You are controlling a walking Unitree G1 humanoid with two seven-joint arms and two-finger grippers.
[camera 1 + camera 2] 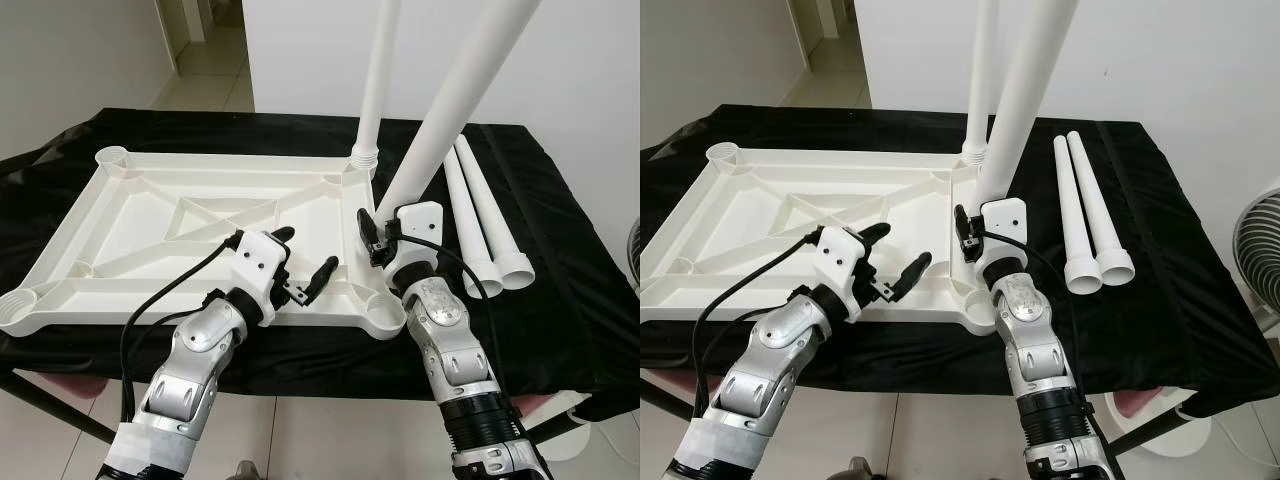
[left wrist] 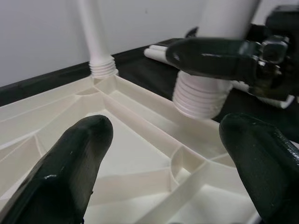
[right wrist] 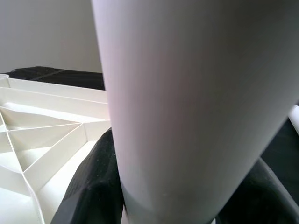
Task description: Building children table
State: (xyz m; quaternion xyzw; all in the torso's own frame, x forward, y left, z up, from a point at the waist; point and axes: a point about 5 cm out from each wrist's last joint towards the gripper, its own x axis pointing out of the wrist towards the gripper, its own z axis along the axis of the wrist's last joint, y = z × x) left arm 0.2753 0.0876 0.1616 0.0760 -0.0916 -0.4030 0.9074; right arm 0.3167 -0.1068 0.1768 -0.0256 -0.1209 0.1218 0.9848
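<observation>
The white table top point(image 1: 130, 215) lies upside down on a black-draped table. One white leg point(image 1: 378, 70) stands upright in its far right corner socket. My right gripper point(image 1: 385, 232) is shut on a second leg point(image 1: 450, 95), which leans to the right. This leg's threaded end point(image 2: 198, 95) hovers just over the top's right rail, behind the near right socket point(image 1: 383, 305). In the right wrist view the held leg point(image 3: 187, 102) is gripped between black fingers point(image 3: 88, 186). My left gripper point(image 1: 308, 250) hangs open over the top's near right part, with nothing between its fingers point(image 2: 70, 168).
Two loose legs point(image 1: 485, 215) lie side by side on the black cloth point(image 1: 560, 260) to the right of the top. A fan point(image 1: 1260, 250) stands off the table's right side. Open sockets show at the left corners point(image 1: 112, 156). A wall rises behind.
</observation>
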